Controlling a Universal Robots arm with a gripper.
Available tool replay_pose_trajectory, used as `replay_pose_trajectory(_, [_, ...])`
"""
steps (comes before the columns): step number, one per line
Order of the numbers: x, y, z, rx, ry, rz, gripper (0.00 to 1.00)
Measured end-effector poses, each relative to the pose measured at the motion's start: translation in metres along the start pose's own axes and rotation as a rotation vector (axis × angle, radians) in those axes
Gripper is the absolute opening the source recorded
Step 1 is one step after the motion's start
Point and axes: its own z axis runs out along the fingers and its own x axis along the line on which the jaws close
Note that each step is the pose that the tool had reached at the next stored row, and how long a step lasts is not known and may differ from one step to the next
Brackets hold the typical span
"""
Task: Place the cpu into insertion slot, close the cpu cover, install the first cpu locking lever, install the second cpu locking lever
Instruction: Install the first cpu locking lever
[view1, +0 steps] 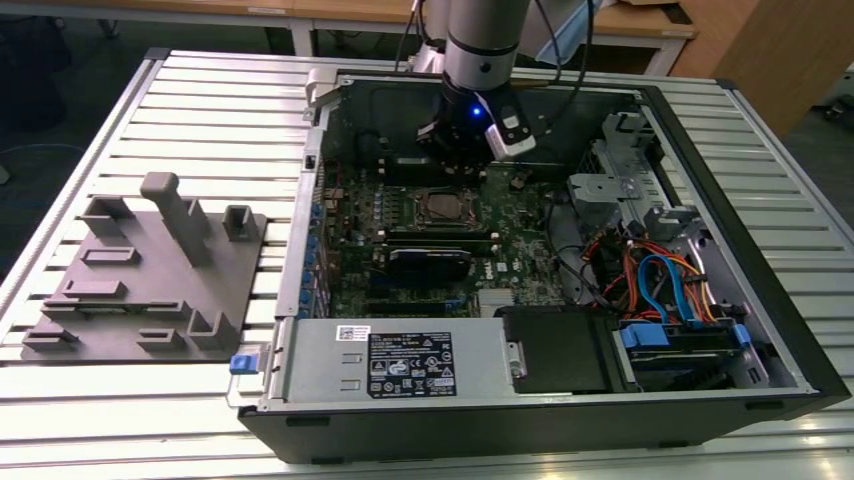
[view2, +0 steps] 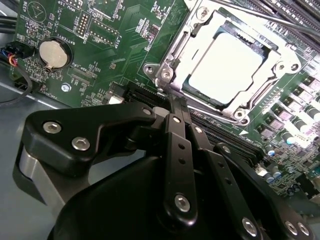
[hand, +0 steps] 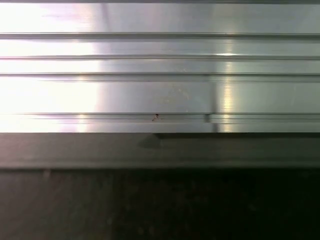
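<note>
The cpu (view2: 227, 62) lies flat in its socket on the green motherboard, its pale silver face showing through the window of the cpu cover (view2: 175, 57). The grey metal cover frame lies down around it. My gripper (view2: 176, 103) hovers just off one corner of the socket, its black fingers (view2: 172, 150) pressed together with nothing between them. In the exterior view the gripper (view1: 461, 158) hangs inside the open computer case, just behind the socket (view1: 438, 207). A thin metal rod (view2: 270, 19) runs along the far side of the socket.
The open case (view1: 747, 240) lies on a slatted aluminium table (view1: 200, 110). Coloured cables (view1: 654, 285) and a drive cage crowd the exterior view's right. A grey fixture plate (view1: 147, 290) sits on the exterior view's left. A coin battery (view2: 53, 53) is on the board.
</note>
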Motion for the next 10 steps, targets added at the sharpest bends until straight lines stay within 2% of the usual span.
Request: replay_pose_trajectory(10, [0.0001,0.0006,0.0018,0.002,0.0,0.0,0.1])
